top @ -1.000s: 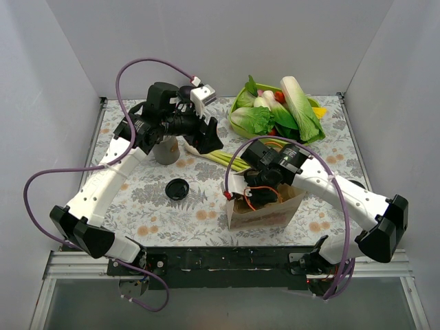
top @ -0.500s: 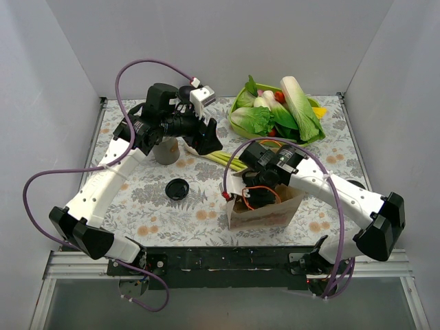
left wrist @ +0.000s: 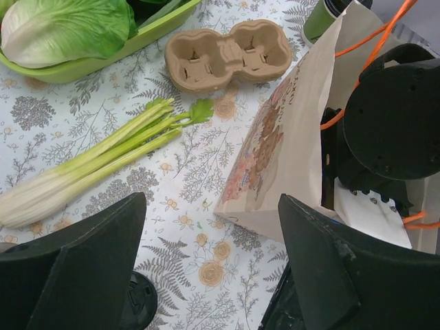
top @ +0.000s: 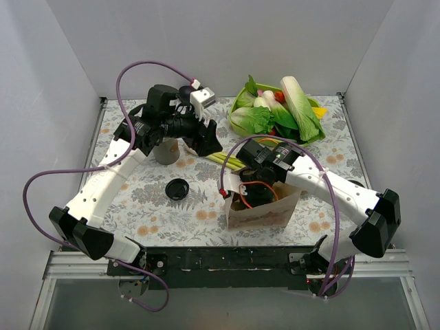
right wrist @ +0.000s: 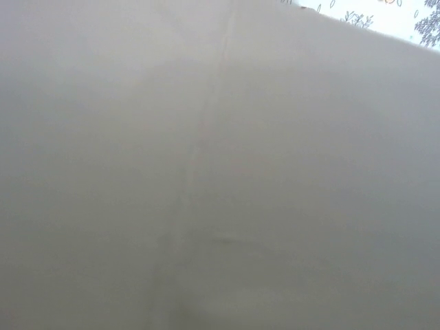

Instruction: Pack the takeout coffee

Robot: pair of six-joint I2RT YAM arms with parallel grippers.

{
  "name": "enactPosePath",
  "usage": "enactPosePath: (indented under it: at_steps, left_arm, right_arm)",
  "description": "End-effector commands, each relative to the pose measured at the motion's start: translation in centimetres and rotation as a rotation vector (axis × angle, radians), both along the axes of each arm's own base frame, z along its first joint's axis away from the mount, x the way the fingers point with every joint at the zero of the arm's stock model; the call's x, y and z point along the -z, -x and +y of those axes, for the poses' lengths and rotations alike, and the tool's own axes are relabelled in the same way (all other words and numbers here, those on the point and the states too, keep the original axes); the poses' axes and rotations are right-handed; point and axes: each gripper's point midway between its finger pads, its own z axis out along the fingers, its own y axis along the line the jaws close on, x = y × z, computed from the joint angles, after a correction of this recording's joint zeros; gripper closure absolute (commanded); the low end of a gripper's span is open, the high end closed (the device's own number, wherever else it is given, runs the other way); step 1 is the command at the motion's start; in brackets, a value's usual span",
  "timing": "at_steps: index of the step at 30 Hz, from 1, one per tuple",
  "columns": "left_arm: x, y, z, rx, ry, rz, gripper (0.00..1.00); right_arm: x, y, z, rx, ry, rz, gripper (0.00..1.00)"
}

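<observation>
A brown paper bag [top: 265, 212] stands open at the near middle of the table; it also shows in the left wrist view [left wrist: 289, 151]. My right gripper [top: 253, 192] reaches down inside the bag, its fingers hidden. The right wrist view shows only the bag's pale inner wall [right wrist: 220, 165]. A green cup side [left wrist: 322, 19] shows just beyond the bag's far corner, cut off by the frame edge. In the top view the cup is mostly hidden. My left gripper [top: 206, 141] hangs open and empty above the table [left wrist: 212, 201], left of the bag.
A black lid [top: 178, 188] lies left of the bag. A grey cup of stirrers [top: 166, 151] stands under the left arm. Celery [left wrist: 103, 165] and a cardboard cup carrier [left wrist: 229, 55] lie behind the bag. A green tray of vegetables [top: 278, 110] is at the back.
My right arm has swung a little to the left with its gripper staying in the bag, and the bag's rim has shifted with it. The left arm has hardly moved.
</observation>
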Motion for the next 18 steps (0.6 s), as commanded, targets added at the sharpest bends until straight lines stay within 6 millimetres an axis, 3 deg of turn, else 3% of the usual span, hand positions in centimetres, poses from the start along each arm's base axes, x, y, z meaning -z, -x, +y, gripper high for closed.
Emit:
enactPosePath:
  at_steps: [1, 3, 4, 11, 16, 18]
  left_arm:
    - [-1.5, 1.5, 0.3, 0.039, 0.038, -0.029, 0.22]
    - [-1.3, 1.7, 0.2, 0.048, 0.038, -0.023, 0.22]
    - [-1.2, 1.7, 0.1, 0.054, 0.035, -0.019, 0.22]
    - [-1.2, 2.6, -0.6, 0.133, 0.072, -0.034, 0.22]
    - [-0.8, 2.7, -2.2, 0.203, 0.149, 0.008, 0.22]
    - [-0.9, 2.8, -3.2, 0.248, 0.186, 0.032, 0.23]
  right_arm:
    - [-1.9, 0.2, -0.1, 0.032, -0.034, -0.018, 0.29]
    - [-2.2, -0.1, -0.1, 0.042, -0.036, -0.034, 0.11]
    - [-2.3, -0.2, -0.1, 0.049, -0.035, -0.036, 0.09]
    - [-5.1, -0.3, 0.0, 0.099, -0.059, -0.049, 0.04]
    - [-10.8, -0.2, 1.2, 0.136, -0.225, -0.096, 0.02]
    - [-12.2, -0.1, 1.1, 0.130, -0.263, -0.121, 0.02]
